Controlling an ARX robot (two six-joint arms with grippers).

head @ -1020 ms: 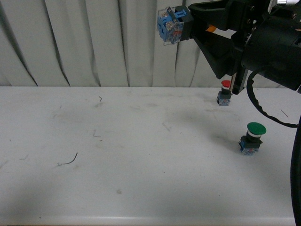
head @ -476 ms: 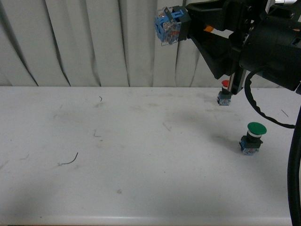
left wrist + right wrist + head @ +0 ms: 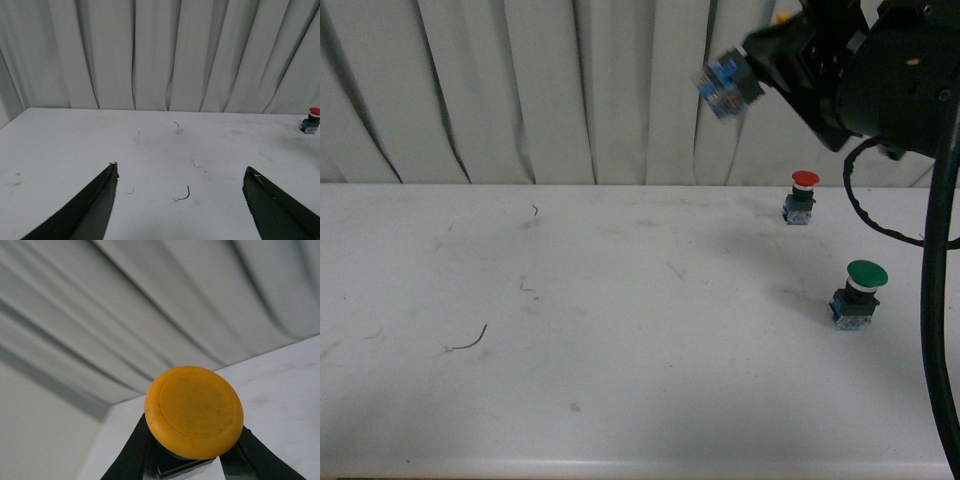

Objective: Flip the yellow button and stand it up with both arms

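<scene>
My right gripper (image 3: 752, 72) is shut on the yellow button and holds it high above the table at the upper right. In the front view its blue base (image 3: 722, 88) shows, blurred, pointing left, and a bit of the yellow cap above the fingers. In the right wrist view its round yellow cap (image 3: 194, 411) fills the middle, facing the camera, with the black fingers (image 3: 134, 454) on either side of the collar. My left gripper (image 3: 180, 205) is open and empty above the white table (image 3: 75, 140); it is out of the front view.
A red-capped button (image 3: 802, 197) stands at the back right of the table; it also shows in the left wrist view (image 3: 311, 120). A green-capped button (image 3: 857, 293) stands nearer on the right. A small dark wire scrap (image 3: 468, 341) lies at the left. White curtain behind.
My right gripper has swung to the right and turned with the yellow button, so the blue base now sits further right and lower. The red-capped button is now uncovered.
</scene>
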